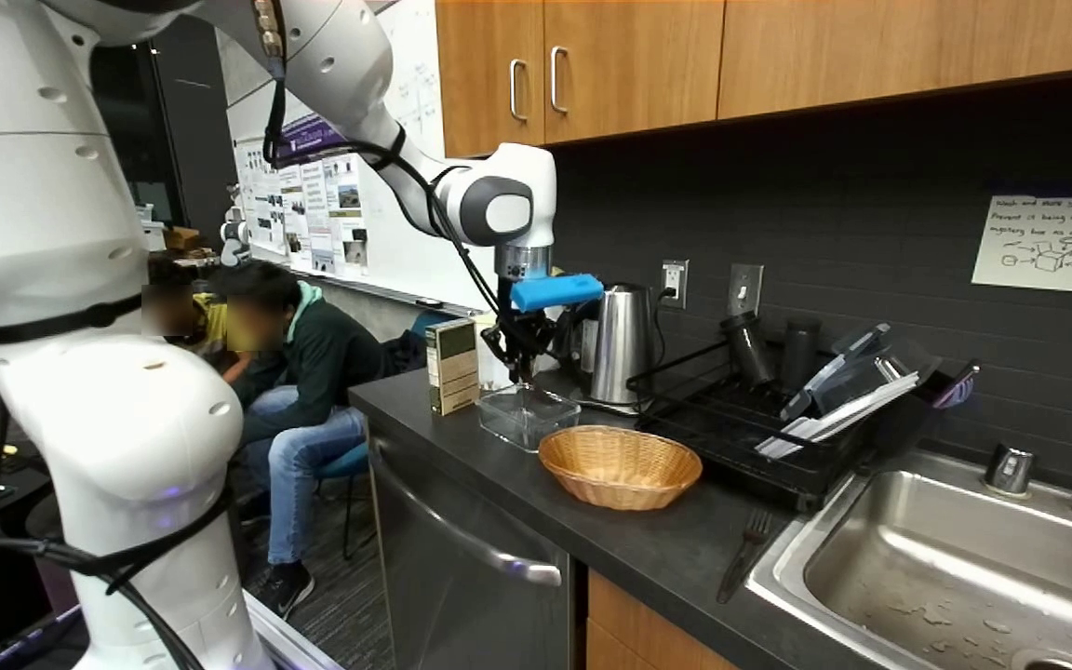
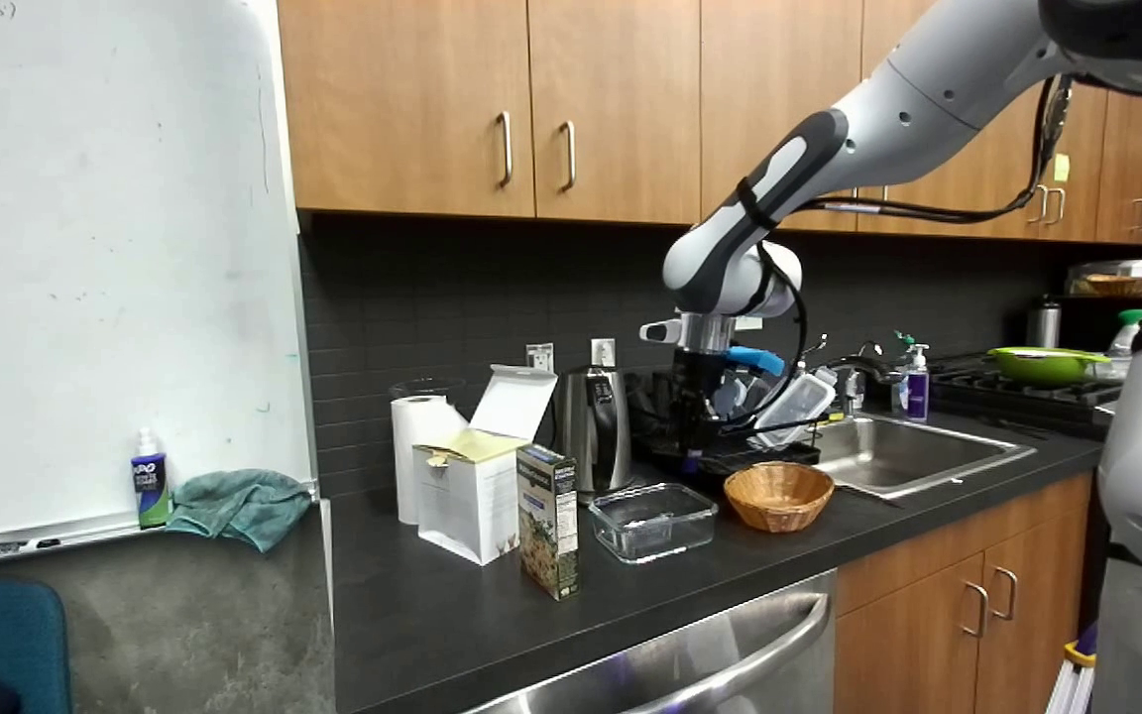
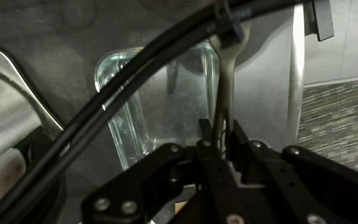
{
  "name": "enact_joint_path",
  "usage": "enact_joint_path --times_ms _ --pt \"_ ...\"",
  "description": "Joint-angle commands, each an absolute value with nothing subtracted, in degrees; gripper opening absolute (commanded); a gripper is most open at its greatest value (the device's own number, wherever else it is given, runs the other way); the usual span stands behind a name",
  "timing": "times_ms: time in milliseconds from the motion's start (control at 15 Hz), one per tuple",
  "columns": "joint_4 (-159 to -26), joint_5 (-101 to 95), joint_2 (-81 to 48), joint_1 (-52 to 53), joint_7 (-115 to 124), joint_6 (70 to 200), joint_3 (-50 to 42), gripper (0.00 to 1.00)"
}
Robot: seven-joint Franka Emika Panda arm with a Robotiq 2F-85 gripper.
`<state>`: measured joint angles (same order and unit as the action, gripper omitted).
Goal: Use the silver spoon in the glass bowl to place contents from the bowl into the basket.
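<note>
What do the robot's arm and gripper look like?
The arm is white and rounded, with dark grey covers, black straps and black cables. The gripper is black and jointed, with silvery screws. A bright blue piece juts out near its top.

This is a kitchen: it has a sink [image 1: 973,568], wooden cupboards [image 2: 412,109], a kettle [image 1: 622,344], a dish rack [image 1: 743,465] and a stove [image 2: 972,382]. It looks like part of a lab or office, because there is a robot arm [image 1: 140,409], a big whiteboard [image 2: 105,248], posters [image 1: 313,200] and people [image 1: 341,349] sitting nearby.

"mystery box" on handwritten wall note [image 1: 1052,242], "Vsim" on whiteboard [image 2: 105,258]
</note>
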<state>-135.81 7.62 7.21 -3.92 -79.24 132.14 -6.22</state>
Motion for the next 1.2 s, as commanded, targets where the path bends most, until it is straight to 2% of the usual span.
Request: enact_joint_path --times_ms 0,1133 --pt "-138.2 5.6 10.4 -4.2 -81.4 131.1 -7.6 0.04" --pt "-139.8 4.6 11.4 -6.4 -102.0 128.4 -13.3 0.04"
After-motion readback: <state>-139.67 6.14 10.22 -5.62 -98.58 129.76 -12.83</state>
